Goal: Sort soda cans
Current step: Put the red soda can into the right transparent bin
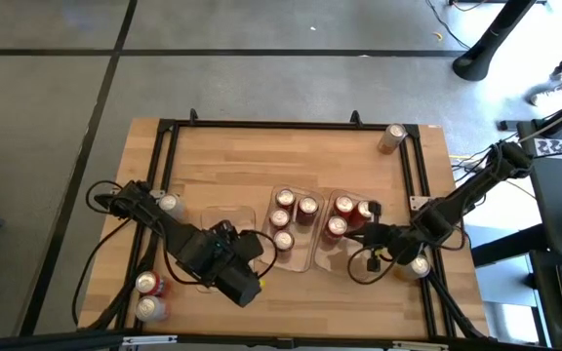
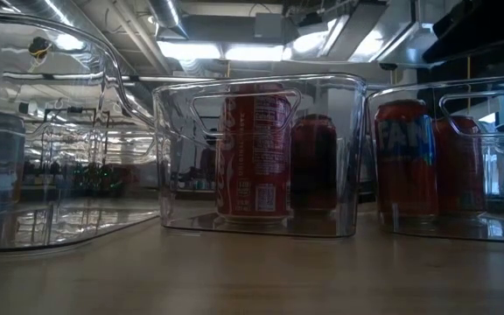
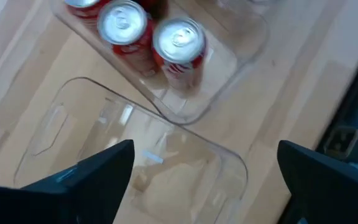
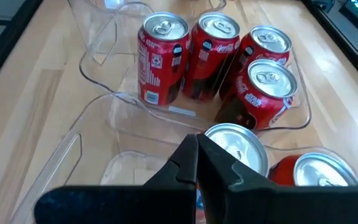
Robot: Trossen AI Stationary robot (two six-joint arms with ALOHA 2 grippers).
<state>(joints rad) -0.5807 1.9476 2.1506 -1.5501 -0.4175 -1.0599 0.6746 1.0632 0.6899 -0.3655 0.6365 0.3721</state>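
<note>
1. High view: On the wooden surface (image 1: 222,166) three clear trays sit side by side near the middle. The left tray (image 1: 224,229) holds no cans that can be seen, the middle tray (image 1: 305,255) holds four red soda cans (image 1: 296,210), and the right tray (image 1: 351,255) holds three cans (image 1: 343,207). Loose cans stand well apart: one at the far right corner (image 1: 392,137), one by the left arm's base (image 1: 171,205), two at the near left corner (image 1: 149,285), and one by the right arm (image 1: 418,265). The left gripper (image 1: 252,246) hangs over the left tray; the right gripper (image 1: 359,237) is over the right tray.

2. Low view: A red can (image 2: 256,156) with a darker can behind it stands inside the middle tray's clear walls; an orange-red can (image 2: 405,159) and another beside it stand in the tray to the right.

3. Left wrist view: The left gripper's fingers (image 3: 98,174) are spread wide with nothing between them, above the bare tray (image 3: 61,124). Four red cans (image 3: 148,40) stand in the neighbouring tray.

4. Right wrist view: The right gripper (image 4: 196,165) has its fingers pressed together, holding nothing, just above a silver can top (image 4: 238,146). Four red cans (image 4: 216,53) fill the tray beyond.
</note>
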